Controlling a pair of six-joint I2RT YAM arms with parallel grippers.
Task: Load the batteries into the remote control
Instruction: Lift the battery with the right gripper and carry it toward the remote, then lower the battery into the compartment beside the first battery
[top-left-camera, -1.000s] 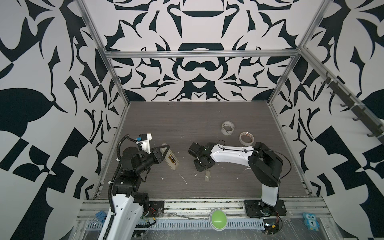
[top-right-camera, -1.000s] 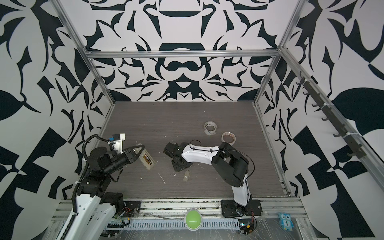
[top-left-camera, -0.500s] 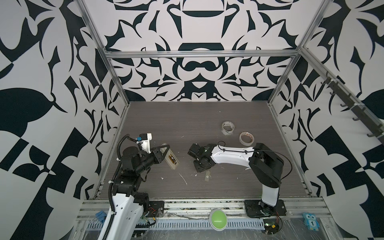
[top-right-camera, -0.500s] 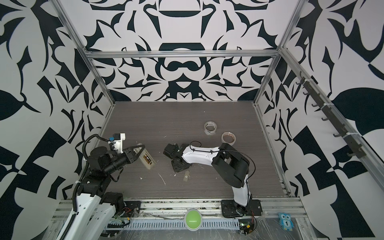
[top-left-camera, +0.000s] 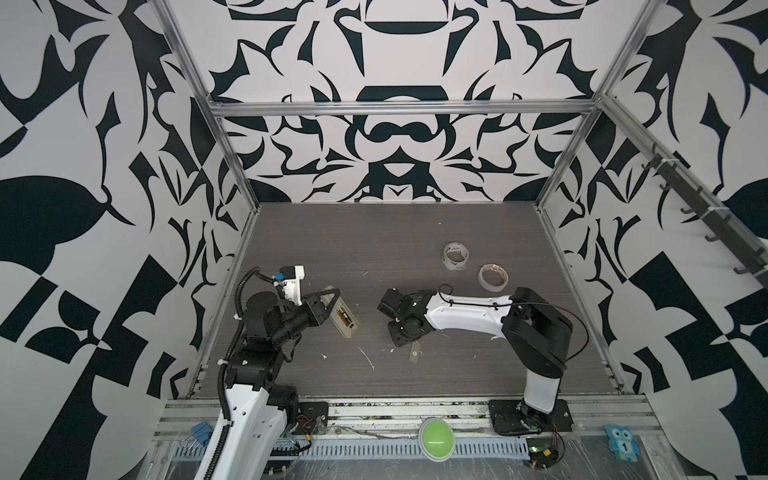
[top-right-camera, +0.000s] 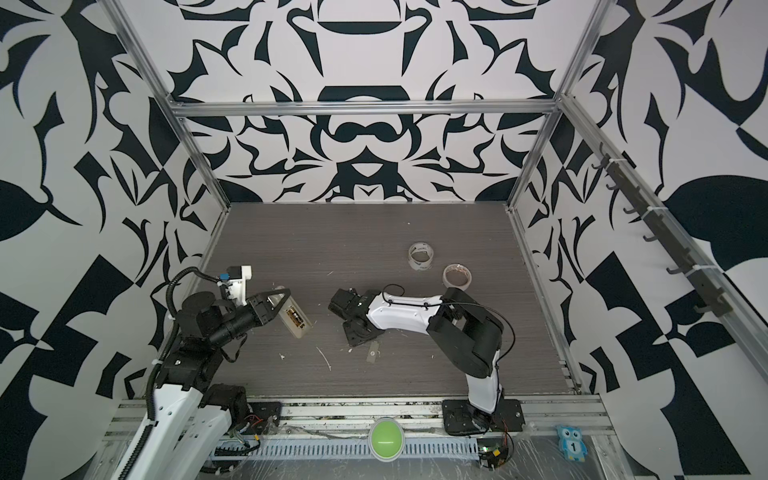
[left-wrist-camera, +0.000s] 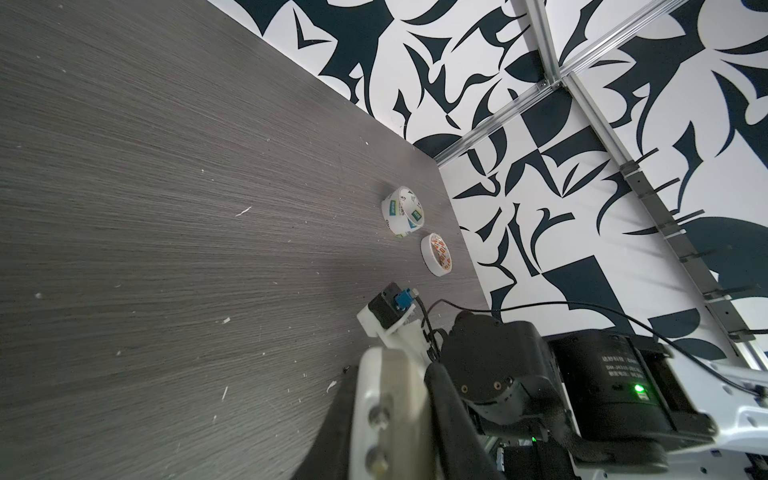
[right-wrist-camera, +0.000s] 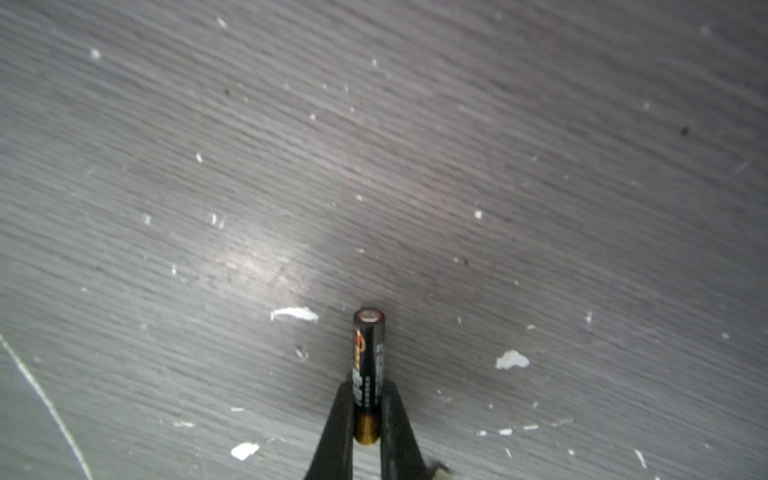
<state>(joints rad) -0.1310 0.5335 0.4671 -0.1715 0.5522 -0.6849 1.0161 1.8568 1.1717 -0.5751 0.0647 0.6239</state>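
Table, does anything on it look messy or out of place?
Yes. White flecks and scraps litter the grey table, and a small pale flat piece lies loose on it beside the right arm.

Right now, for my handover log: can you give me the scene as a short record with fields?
left gripper: shut on one end of the remote control
right gripper: shut on a battery, gripped near its gold end
remote control: battery compartment open, facing the top views
tape rolls: two, on the table beyond the right arm, untouched
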